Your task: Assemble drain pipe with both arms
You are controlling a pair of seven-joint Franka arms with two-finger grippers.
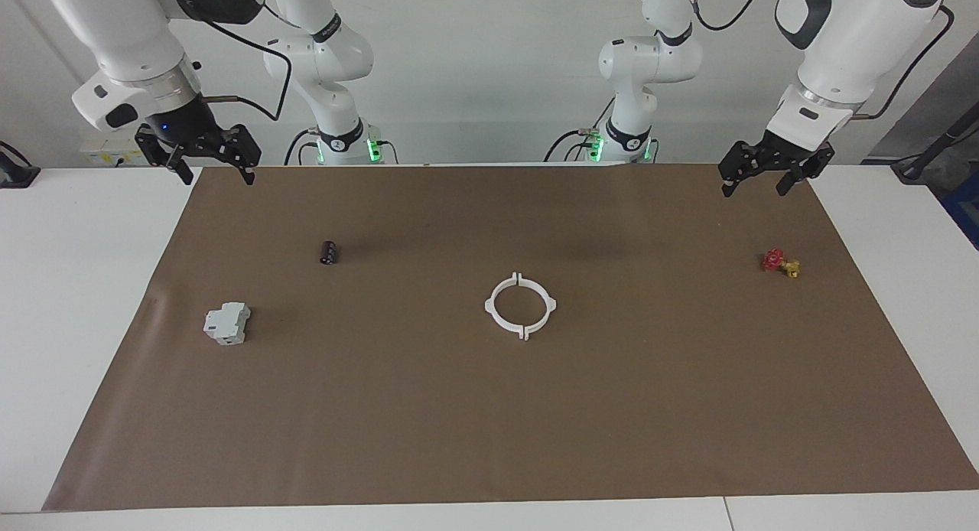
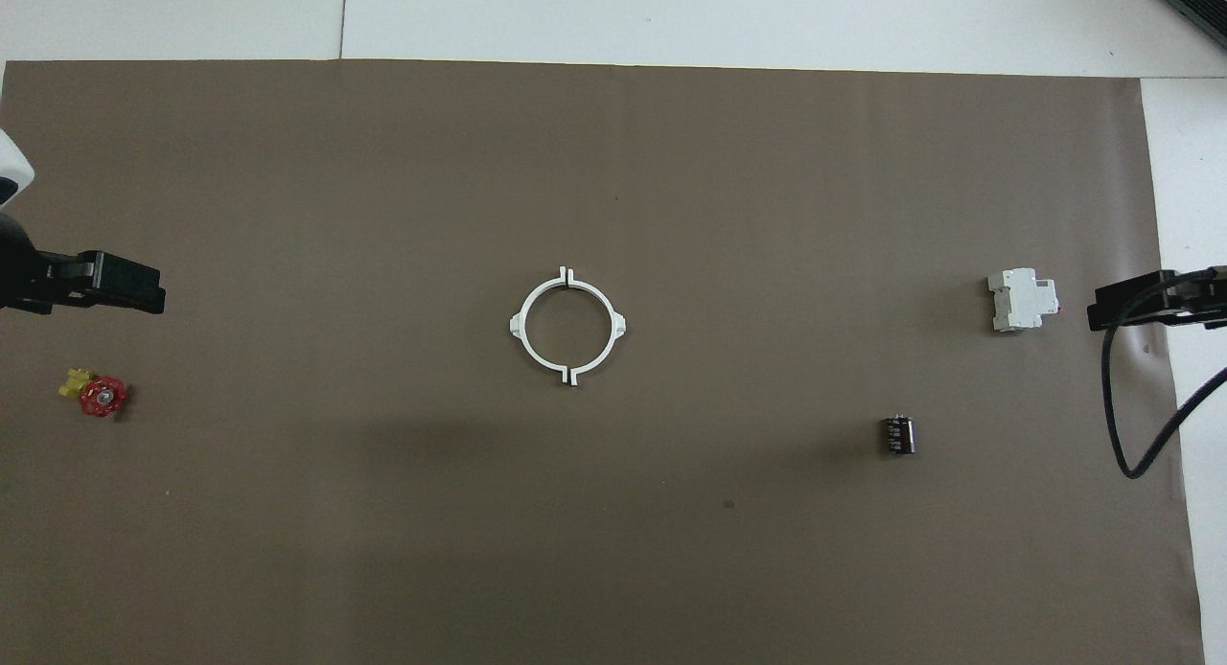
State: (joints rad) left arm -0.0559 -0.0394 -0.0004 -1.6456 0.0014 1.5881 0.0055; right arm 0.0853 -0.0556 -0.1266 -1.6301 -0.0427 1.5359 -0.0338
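Note:
The drain pipe (image 1: 489, 307) lies flat in the middle of the brown mat as two white half-rings set together into one ring (image 2: 519, 326), with narrow gaps where the end tabs meet. Nothing touches it. My left gripper (image 1: 753, 188) hangs open and empty above the mat's edge at the left arm's end, and only its tip (image 2: 125, 288) shows from overhead. At the right arm's end, my right gripper (image 1: 218, 177) hangs open and empty over the mat's edge, its tip (image 2: 1131, 306) beside the grey-white block.
A red-and-yellow valve (image 1: 780, 262) (image 2: 96, 394) sits under the left gripper's end of the brown mat (image 1: 489, 424). A grey-white boxy block (image 1: 227, 323) (image 2: 1024, 301) and a small black cylinder (image 1: 329, 252) (image 2: 897, 434) lie toward the right arm's end.

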